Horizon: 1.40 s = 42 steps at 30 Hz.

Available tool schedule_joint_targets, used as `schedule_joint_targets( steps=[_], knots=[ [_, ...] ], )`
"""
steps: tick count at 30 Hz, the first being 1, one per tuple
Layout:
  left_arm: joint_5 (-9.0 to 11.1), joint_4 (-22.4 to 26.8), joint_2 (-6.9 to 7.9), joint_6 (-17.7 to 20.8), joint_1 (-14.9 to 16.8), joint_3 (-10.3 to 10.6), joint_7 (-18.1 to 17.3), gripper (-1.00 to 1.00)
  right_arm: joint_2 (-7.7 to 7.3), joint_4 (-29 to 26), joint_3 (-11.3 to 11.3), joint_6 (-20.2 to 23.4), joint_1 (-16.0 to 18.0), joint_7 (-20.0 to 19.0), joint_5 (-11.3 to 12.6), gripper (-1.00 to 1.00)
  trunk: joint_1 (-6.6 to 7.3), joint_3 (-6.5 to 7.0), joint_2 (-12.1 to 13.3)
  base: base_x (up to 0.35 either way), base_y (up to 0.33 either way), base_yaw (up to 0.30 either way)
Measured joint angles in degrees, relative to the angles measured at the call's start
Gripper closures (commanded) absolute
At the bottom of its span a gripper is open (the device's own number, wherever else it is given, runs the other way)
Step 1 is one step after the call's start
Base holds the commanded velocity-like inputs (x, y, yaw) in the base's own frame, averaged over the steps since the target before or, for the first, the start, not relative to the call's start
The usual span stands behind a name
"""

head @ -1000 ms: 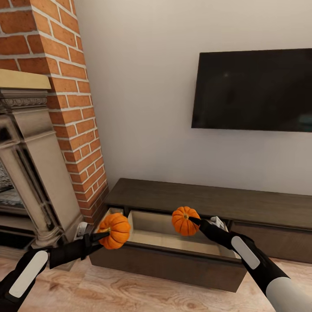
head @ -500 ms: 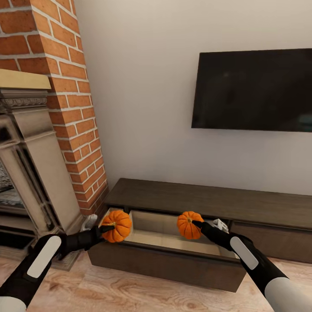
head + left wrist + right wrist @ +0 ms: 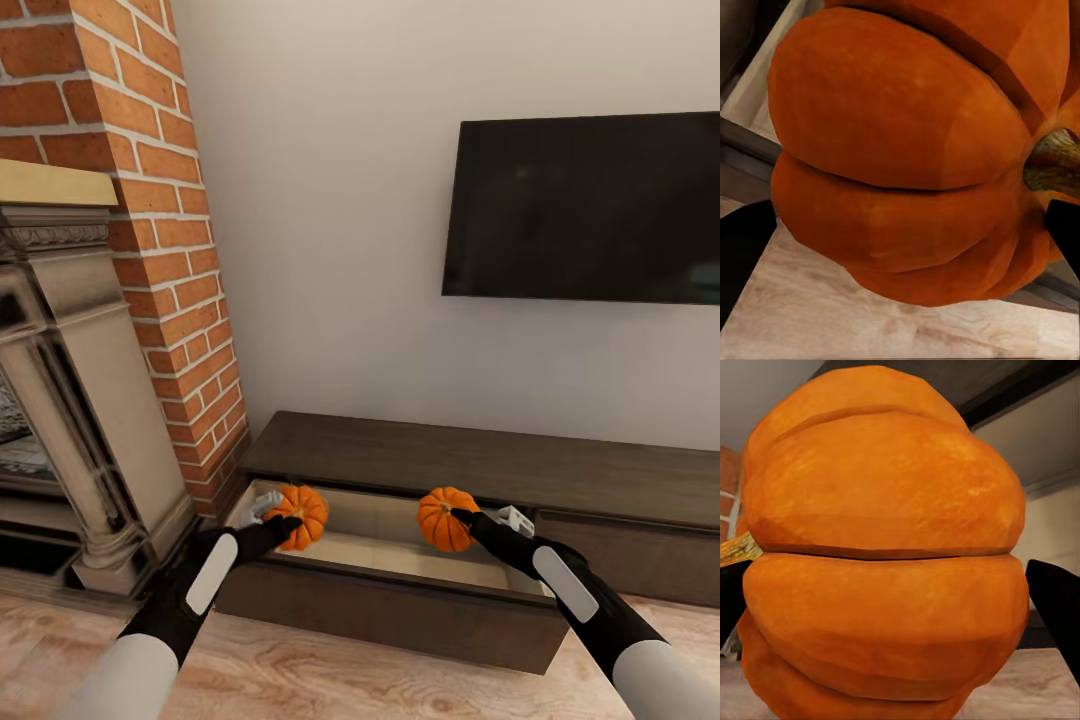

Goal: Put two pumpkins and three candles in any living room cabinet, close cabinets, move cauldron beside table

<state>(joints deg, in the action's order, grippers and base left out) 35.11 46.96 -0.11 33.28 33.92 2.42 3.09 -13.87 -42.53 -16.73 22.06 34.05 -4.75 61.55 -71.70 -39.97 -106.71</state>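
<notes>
The left gripper is clamped on one pumpkin over the open cabinet drawer; the right gripper likewise grips the other pumpkin, just ahead of its fingers above the same drawer. Neither is released yet, so candles, closing and cauldron seemingly remain.

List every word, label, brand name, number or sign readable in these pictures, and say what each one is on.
None: no readable text in any view.
The television screen is dark and blank, with no visible brand mark.
The cabinet, both pumpkins, the brick chimney and the robot's arms carry no lettering.
</notes>
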Motion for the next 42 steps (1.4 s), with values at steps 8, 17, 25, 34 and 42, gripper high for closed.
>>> schedule_joint_targets(
  steps=[8,17,25,34,42],
  knots=[
    [-7.3,-0.6,-2.46,-0.5,0.1,-0.2,0.1,1.0,0.26,-0.2,-0.4,-2.8,0.0,6.2,-0.6,1.0,0.0,0.01,0.0,0.0,0.0,0.0],
    [-7.8,-0.3,-2.53,-1.8,0.1,-0.2,0.1,1.0,0.12,-0.2,-0.2,-4.0,0.0,7.4,-0.4,1.0,0.0,0.01,0.0,0.0,0.0,0.0],
    [-7.7,-0.4,-2.54,-2.2,0.1,0.0,0.1,1.0,0.22,-0.1,-0.1,-4.0,0.0,7.2,-0.5,1.0,0.0,0.01,0.0,0.003,0.038,0.0],
    [-7.7,-0.3,-2.55,-2.8,0.1,0.0,0.1,1.0,0.23,-0.1,-0.3,-4.1,0.0,7.1,-0.4,1.0,0.01,0.01,0.0,0.159,0.062,0.0],
    [-7.7,-0.3,-2.54,-3.8,0.0,0.1,0.1,1.0,0.23,-0.1,-0.5,-4.1,0.0,7.1,-0.4,1.0,0.01,0.01,0.0,0.05,0.001,-0.013]
  ],
)
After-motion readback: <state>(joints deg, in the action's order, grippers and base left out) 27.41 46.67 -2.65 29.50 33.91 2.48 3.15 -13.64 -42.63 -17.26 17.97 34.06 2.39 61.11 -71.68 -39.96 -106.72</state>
